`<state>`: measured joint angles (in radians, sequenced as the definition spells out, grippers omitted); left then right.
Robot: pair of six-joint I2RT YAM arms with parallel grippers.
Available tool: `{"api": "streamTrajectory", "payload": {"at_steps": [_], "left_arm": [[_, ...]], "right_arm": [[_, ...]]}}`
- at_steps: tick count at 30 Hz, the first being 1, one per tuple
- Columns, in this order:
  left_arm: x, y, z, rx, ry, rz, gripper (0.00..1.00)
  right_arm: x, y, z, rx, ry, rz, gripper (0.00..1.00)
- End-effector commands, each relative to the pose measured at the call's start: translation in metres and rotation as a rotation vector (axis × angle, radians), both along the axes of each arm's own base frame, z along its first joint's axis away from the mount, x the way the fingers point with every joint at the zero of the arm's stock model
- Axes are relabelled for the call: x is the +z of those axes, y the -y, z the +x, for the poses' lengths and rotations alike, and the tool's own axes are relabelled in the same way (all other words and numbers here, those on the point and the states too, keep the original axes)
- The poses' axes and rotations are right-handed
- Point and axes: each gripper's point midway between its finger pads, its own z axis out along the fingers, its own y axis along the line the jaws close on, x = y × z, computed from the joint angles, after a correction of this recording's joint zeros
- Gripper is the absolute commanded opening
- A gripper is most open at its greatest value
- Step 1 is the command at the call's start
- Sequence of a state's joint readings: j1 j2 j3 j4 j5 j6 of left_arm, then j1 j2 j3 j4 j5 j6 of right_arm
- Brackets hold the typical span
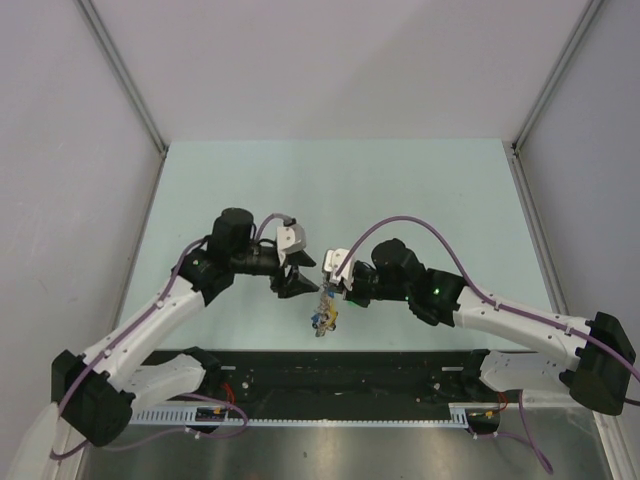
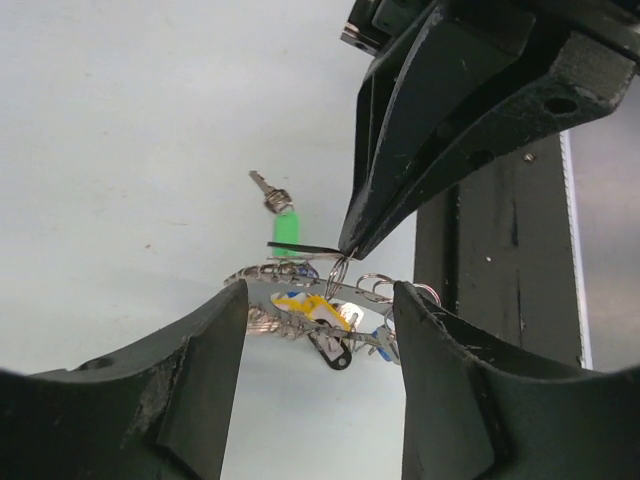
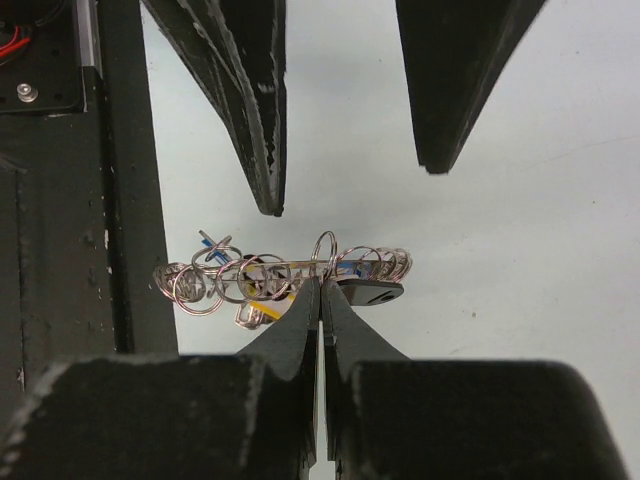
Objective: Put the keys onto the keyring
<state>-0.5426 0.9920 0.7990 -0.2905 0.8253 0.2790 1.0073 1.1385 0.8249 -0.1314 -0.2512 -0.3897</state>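
My right end effector (image 3: 320, 285) is pressed together on the keyring (image 3: 270, 270), pinching it by one thin wire loop at the rim. It holds the keyring edge-on above the desk (image 1: 400, 190), near the front edge between my two arms. My left end effector (image 2: 318, 300) is spread, both fingers still short of the keyring and touching nothing.

The hold is the weak point. A grip on one small loop is narrow, so a nudge from a left finger could swing or twist the keyring, or pull it free to drop. The keys (image 2: 330, 320) hang below in a tangle of yellow, blue and black, so closing blindly could catch several at once or snag a loop.

A green key (image 2: 287, 228) seems to lie on the desk just beyond; I cannot tell whether it is attached. My fingers are close together here and could collide.
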Motion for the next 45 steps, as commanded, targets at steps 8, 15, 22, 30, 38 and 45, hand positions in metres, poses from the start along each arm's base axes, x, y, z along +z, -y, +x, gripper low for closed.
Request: {"api": "streamTrajectory", "payload": {"at_steps": [8,15,22,30,38,45], "left_arm": [[-0.008,0.011,-0.019,-0.295,-0.049,0.048,0.54],[-0.017,0.018,-0.02,-0.314,-0.09,0.06,0.45],[-0.018,0.025,-0.022,-0.325,-0.099,0.05,0.4],[-0.022,0.029,-0.026,-0.339,-0.125,0.055,0.31],[-0.024,0.024,-0.025,-0.302,-0.119,0.085,0.0],[-0.001,0.015,-0.008,-0.163,-0.052,0.03,0.0]], "right_arm": [[0.045,-0.008,0.0,0.018,0.089,0.095,0.0],[0.044,-0.01,0.0,0.023,0.088,0.095,0.0],[0.042,-0.012,-0.002,0.03,0.083,0.09,0.0],[0.042,-0.013,-0.004,0.033,0.083,0.089,0.0],[0.043,-0.007,-0.002,0.007,0.09,0.077,0.0],[0.044,0.005,0.003,-0.041,0.1,0.06,0.0]]}}
